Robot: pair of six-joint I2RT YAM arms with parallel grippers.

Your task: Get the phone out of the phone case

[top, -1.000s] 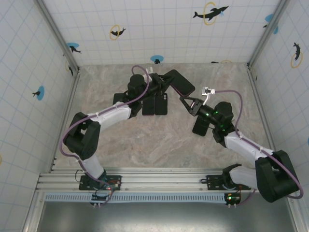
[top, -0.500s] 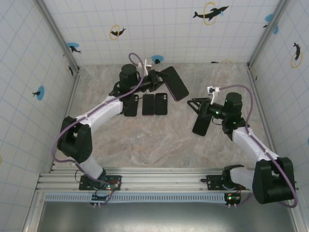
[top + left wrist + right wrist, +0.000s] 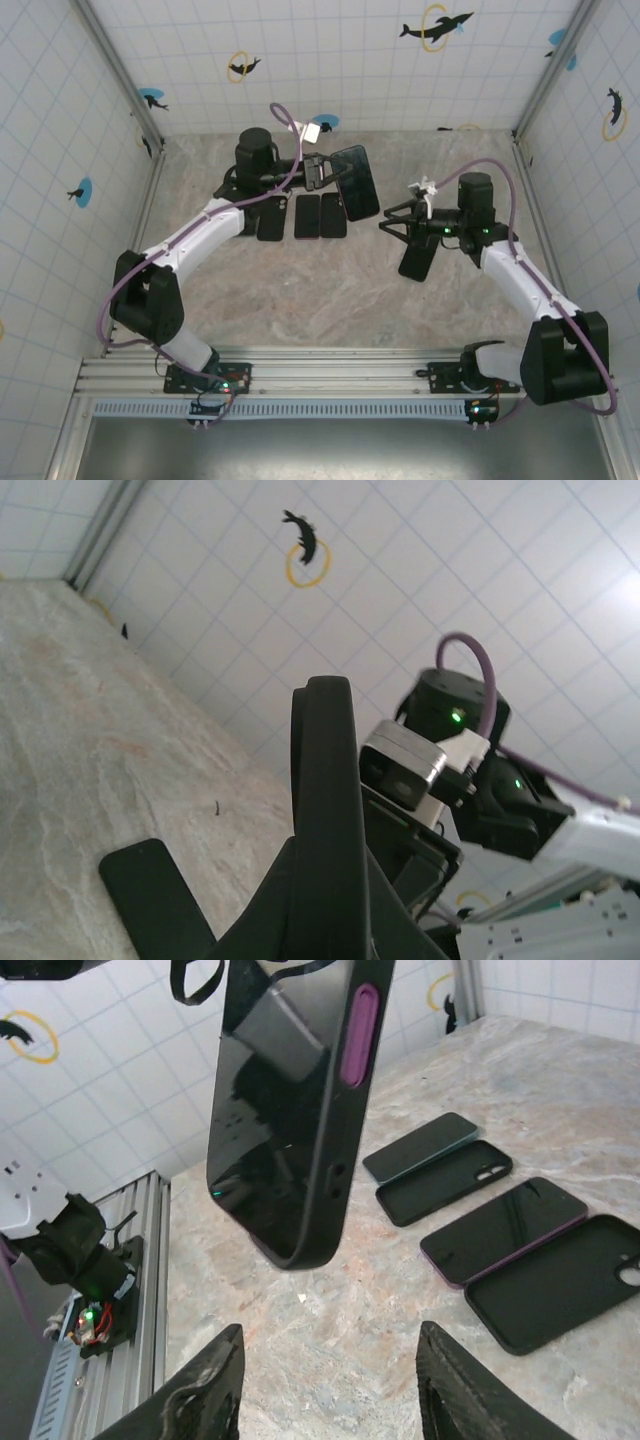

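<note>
The phone in its black phone case (image 3: 356, 181) hangs in the air over the table's far middle, my left gripper (image 3: 333, 172) shut on it. In the left wrist view the case (image 3: 320, 770) stands edge-on between the fingers of that gripper (image 3: 322, 855). The right wrist view shows its glossy screen and purple side button (image 3: 290, 1110) up close. My right gripper (image 3: 393, 224) (image 3: 330, 1385) hovers open a short way to the case's right, touching nothing.
Several dark phones and empty cases lie in a row (image 3: 307, 215) below the held one, seen as pairs (image 3: 445, 1182) (image 3: 555, 1280) from the right wrist. Another dark slab (image 3: 417, 258) lies under the right arm. Tiled walls enclose the table.
My right gripper has let go of the case's corner, opened and stayed about where it was. The left arm has swung the cased phone slightly left and toward the near side.
</note>
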